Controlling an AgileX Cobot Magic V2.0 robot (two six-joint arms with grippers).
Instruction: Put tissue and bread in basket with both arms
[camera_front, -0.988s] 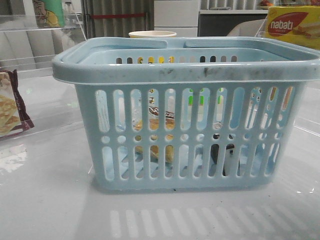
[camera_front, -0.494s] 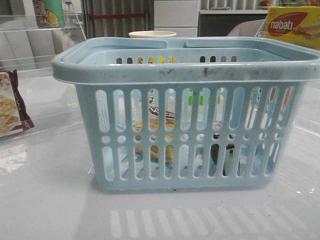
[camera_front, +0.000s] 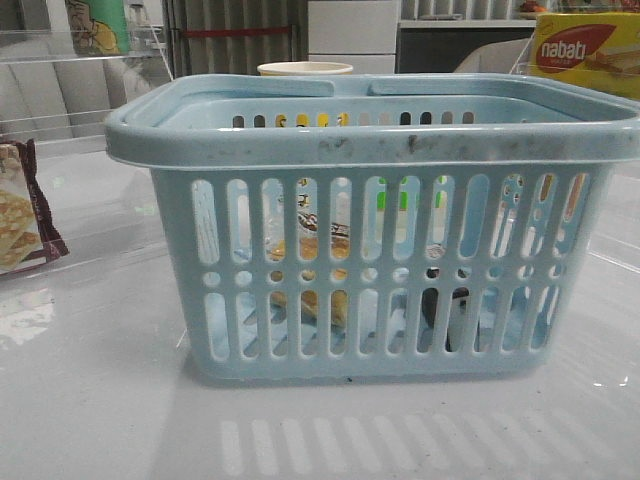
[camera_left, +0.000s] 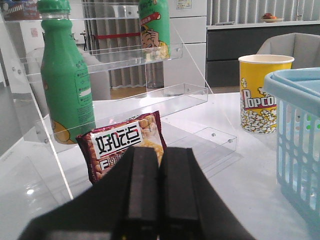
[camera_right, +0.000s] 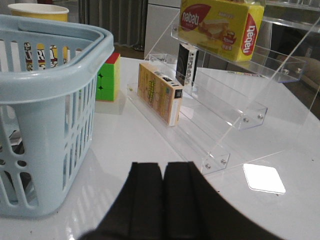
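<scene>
- Light-blue plastic basket (camera_front: 370, 150) stands on the white table (camera_front: 90, 400), filling most of my front view; rim scuffed with dark marks; handles folded down along the rim; its right edge is cut off by the frame.
- Bread (camera_front: 310, 270), golden-brown in a clear wrapper with a dark label, lies inside the basket toward its left half; I see it only in strips through the slots, so its full outline is hidden.
- Tissue (camera_front: 445, 305), a small dark pack with pale parts, sits low inside the basket toward its right half, apart from the bread; glimpsed through a few slots only; too broken up for me to read any print.
- Left gripper (camera_left: 159, 200): black fingers pressed together with nothing between them; it hangs above the table, well clear of the basket wall (camera_left: 300, 140).
- Right gripper (camera_right: 163, 205): fingers likewise closed flat against each other, empty; the basket (camera_right: 45, 100) stands just off to one side.
- Cracker packet (camera_left: 125, 145), maroon-edged, leans by the clear acrylic shelf (camera_left: 115, 60); partly hidden behind the left fingers; in the front view it is cut off at the left edge.
- Green bottle (camera_left: 65, 85) on that shelf; a second one behind is cropped at the top.
- Popcorn cup (camera_left: 262, 92) beyond the basket; only its rim shows in the front view.
- Yellow nabati box (camera_right: 220, 25), a small carton (camera_right: 159, 92) and a colour cube (camera_right: 109, 77), half hidden by the basket, sit on the right.
</scene>
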